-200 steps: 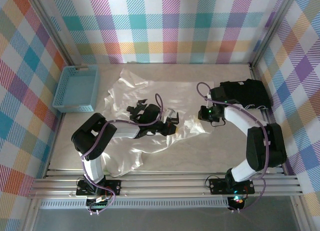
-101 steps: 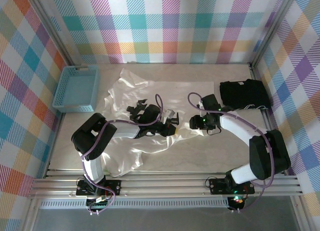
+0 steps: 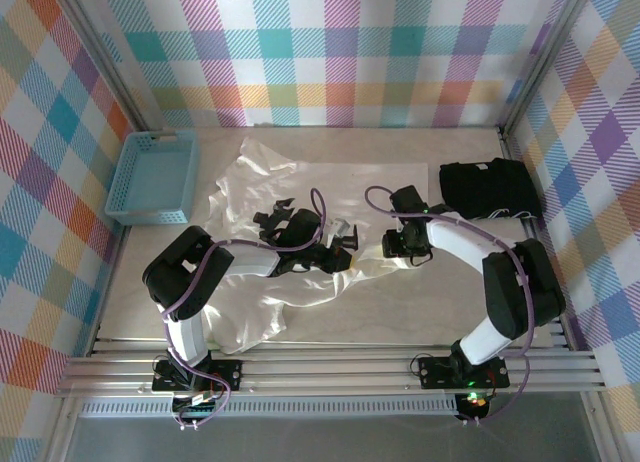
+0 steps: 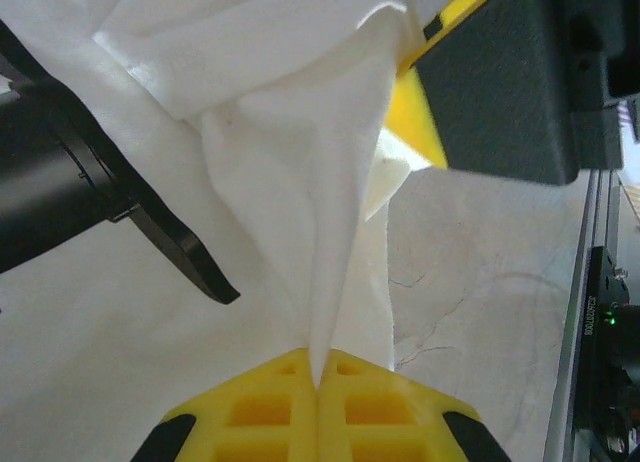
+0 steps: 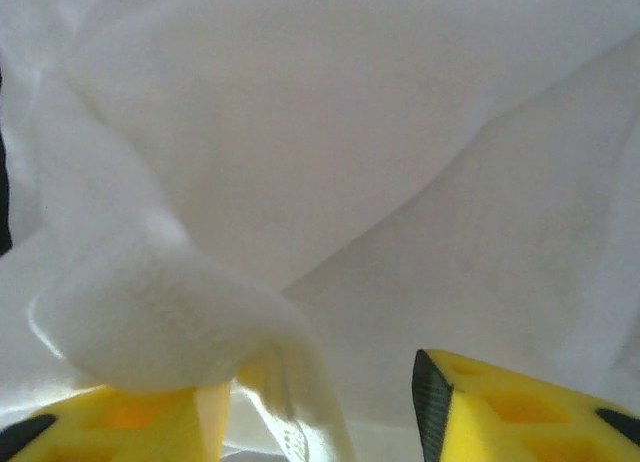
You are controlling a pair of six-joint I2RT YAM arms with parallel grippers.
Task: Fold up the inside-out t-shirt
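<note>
Left gripper (image 4: 318,370): fingers (image 4: 262,414) closed on a taut pinch of the t-shirt (image 3: 292,290). Right gripper (image 5: 318,387): fingers (image 5: 500,412) apart, a loose fold draped over one, nothing clamped between them. In the top view, both grippers sit close together over the t-shirt's right part. The t-shirt lies crumpled mid-table (image 3: 420,312), reaching left to near the basket (image 3: 155,177). A black garment (image 3: 487,189) lies at far right, apart.

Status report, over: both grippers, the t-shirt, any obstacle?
Left gripper shut on t-shirt fold. Right gripper open, fabric draped over one finger. Black garment and blue basket aside.
</note>
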